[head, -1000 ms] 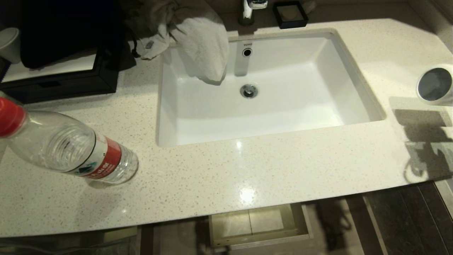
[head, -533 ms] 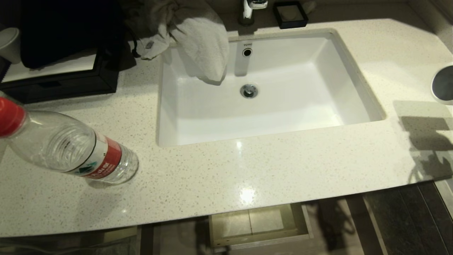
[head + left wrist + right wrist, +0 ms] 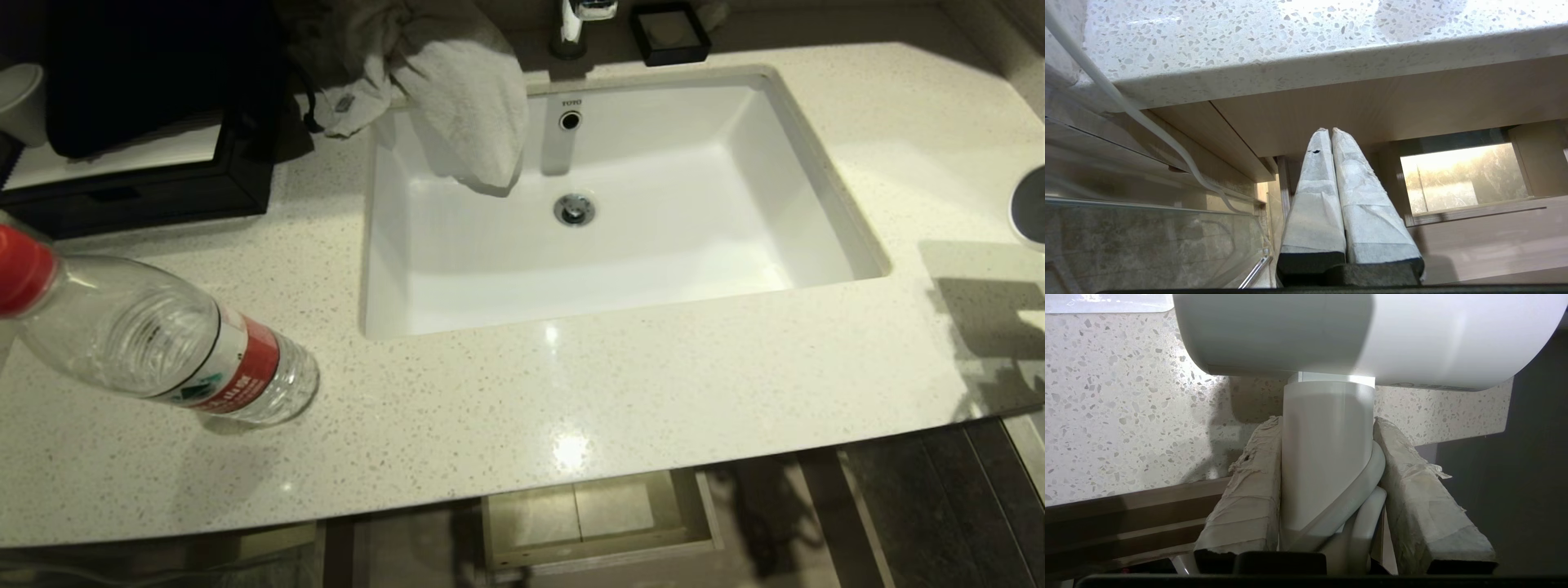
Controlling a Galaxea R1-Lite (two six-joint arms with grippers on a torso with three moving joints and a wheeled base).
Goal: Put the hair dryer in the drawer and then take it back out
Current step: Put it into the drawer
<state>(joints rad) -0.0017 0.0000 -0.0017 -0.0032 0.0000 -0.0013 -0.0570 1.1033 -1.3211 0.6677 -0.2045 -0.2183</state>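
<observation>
Speckled countertop (image 3: 522, 408) — water bottle (image 3: 155, 339), towel (image 3: 457, 98), black tray (image 3: 139, 192).

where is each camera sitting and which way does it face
Head: high, looking down on the countertop, sink and open drawer; no arm shows.
Left wrist: low, behind the shut left hand, facing under the counter.
Right wrist: behind the right hand, clamped on the hair dryer handle.
Shared: countertop in all; the dryer's face also shows in the head view.

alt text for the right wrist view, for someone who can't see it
The right gripper is shut on the white handle of the hair dryer, whose thick barrel fills the top of the picture. A loop of white cord is pinched beside the handle. Behind lies the speckled countertop, with its wood-grain front edge below.
</observation>
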